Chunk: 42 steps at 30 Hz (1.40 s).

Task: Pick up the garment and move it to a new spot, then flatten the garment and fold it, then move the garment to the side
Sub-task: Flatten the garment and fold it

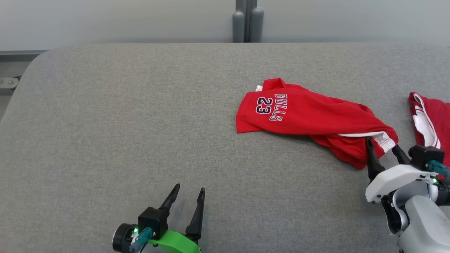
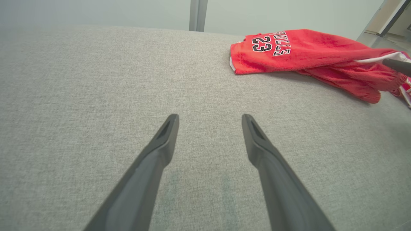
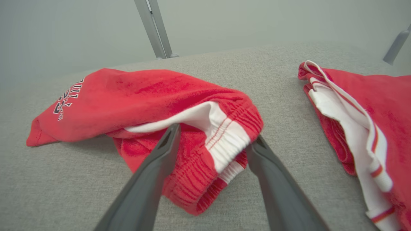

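Observation:
The garment [image 1: 309,114] is a pair of red shorts printed "BULLS 23", lying crumpled on the grey surface right of centre, its white-striped waistband toward me. My right gripper [image 1: 382,146] stands open, one finger on each side of that waistband end [image 3: 221,134], with the cloth lying loose between them. The shorts [image 2: 308,51] lie at the upper right of the left wrist view. My left gripper [image 1: 188,191] is open over bare grey fabric near the front edge, well to the left of the shorts, nothing between its fingers [image 2: 167,134].
A second red garment with white trim [image 1: 430,117] lies at the far right edge, close beside my right gripper, and shows as well in the right wrist view [image 3: 359,118]. The padded grey table [image 1: 123,123] has wide free room to the left. A grey post [image 1: 248,21] stands behind.

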### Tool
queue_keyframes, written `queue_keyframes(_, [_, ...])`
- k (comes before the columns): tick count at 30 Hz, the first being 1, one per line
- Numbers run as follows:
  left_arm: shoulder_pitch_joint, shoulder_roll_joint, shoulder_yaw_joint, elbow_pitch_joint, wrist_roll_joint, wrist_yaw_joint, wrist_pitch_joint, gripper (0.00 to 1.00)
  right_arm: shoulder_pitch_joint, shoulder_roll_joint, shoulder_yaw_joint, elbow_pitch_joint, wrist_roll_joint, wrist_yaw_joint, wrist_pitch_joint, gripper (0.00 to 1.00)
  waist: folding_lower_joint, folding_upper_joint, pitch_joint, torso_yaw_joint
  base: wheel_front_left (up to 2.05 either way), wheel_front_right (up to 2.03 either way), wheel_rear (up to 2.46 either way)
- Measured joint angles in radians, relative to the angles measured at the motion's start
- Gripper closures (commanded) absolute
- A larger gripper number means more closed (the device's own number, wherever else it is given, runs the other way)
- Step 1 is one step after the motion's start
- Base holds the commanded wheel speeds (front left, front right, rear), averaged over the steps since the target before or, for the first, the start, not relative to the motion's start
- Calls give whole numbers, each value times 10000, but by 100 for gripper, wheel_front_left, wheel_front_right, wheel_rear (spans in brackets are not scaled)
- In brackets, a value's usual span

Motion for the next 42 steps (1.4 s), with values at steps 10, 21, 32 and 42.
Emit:
queue_keyframes(10, [-1066, -4, 215, 102, 104, 21, 0, 0, 1558, 441, -272, -2307, -518, -2, -130, 0, 0, 0, 80, -884, 0, 0, 0])
queue_keyframes(21, [-3598, -8, 711, 2470, 29, -171, 0, 0, 1494, 1049, 673, -4625, -963, 0, -140, 0, 0, 0, 969, -2173, 0, 0, 0])
queue_keyframes(32, [-4927, -13, 1273, 4600, -779, -587, 0, 0, 1317, 1058, 673, -4717, -982, 0, -140, 0, 0, 0, 1961, -3347, 0, 0, 0])
queue_keyframes(42, [-5450, 6, 1423, 5028, -861, -698, -36, 51, 1225, 1106, 631, -4706, -982, 0, -140, 0, 0, 0, 2356, -3771, 0, 0, 0])
